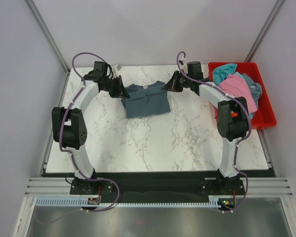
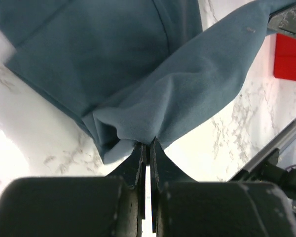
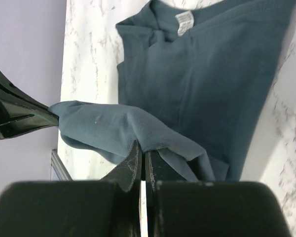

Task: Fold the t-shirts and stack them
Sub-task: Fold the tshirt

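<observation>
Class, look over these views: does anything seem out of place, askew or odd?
Nothing is damaged or spilled. The slate-blue t-shirt lies askew on the table, its hem lifted where the left end effector and right end effector pinch it. The pink t-shirt and teal t-shirt sit crumpled in the red bin.

The slate-blue t-shirt (image 1: pixel 145 100) is plain dark blue-grey, with a small white tag (image 3: pixel 184 22) at its collar. The table (image 1: pixel 153 143) is white marble with thin grey veins. The bin (image 1: pixel 267 111) is bright red and holds a pink t-shirt (image 1: pixel 237 88) and a teal t-shirt (image 1: pixel 224 70). The left arm (image 1: pixel 81 158) and right arm (image 1: pixel 229 153) are white with black joints and purple cables (image 1: pixel 62 133).
</observation>
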{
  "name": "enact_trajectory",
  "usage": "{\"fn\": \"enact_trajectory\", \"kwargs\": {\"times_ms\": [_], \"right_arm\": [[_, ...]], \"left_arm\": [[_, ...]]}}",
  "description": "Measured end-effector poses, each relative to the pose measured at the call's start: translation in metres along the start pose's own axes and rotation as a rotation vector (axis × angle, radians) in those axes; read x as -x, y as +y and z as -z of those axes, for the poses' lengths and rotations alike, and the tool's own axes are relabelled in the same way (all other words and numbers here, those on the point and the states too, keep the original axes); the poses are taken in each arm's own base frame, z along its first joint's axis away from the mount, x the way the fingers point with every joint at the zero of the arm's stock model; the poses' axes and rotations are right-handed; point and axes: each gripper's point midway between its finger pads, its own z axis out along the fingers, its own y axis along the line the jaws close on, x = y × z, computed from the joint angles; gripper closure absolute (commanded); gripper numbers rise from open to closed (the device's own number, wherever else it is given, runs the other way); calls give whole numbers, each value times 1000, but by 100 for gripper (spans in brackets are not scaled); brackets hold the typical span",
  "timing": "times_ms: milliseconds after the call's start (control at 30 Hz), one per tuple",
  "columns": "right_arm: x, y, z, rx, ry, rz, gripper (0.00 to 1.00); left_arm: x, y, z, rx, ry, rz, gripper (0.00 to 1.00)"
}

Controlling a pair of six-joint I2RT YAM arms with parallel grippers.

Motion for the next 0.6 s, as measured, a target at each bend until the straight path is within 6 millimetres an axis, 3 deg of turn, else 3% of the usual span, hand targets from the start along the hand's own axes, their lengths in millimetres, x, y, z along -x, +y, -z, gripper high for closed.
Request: {"fn": "enact_trajectory", "kwargs": {"times_ms": [300, 600], "right_arm": [[19, -32, -45, -11, -13, 0, 100], [43, -38, -67, 8, -62, 28, 100]], "left_arm": [[50, 35, -43, 81, -44, -60, 98], [71, 56, -64, 139, -73, -77, 98]]}}
